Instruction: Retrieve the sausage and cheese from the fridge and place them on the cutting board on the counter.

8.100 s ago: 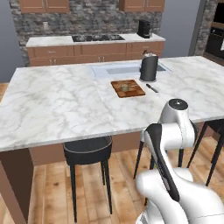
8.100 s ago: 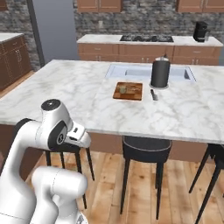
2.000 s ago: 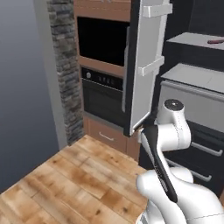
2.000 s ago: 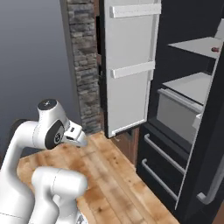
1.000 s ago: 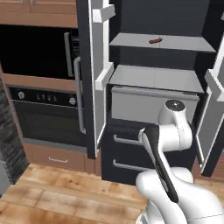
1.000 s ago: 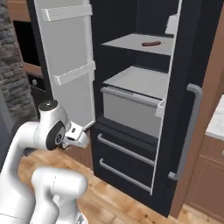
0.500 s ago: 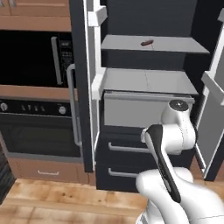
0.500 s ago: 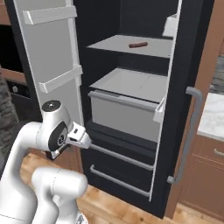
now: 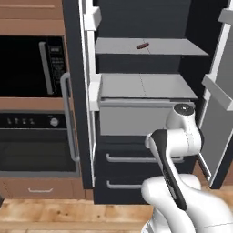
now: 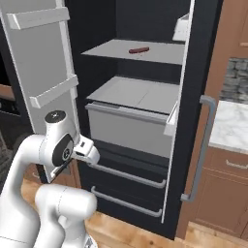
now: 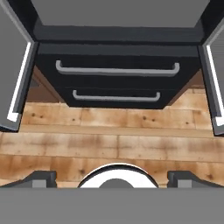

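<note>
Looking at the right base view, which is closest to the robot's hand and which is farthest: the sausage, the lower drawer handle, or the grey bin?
1. Lower drawer handle, down low in the fridge, nearest the hand.
2. Grey bin, middle, slightly farther.
3. Sausage, on the top shelf, farthest.

Tall dark navy fridge [image 9: 86, 136] stands with both doors open; small reddish-brown sausage [image 9: 142, 45] lies on its upper grey shelf [image 9: 173, 47].

Base now squarely before fridge [image 9: 136, 113]
</note>
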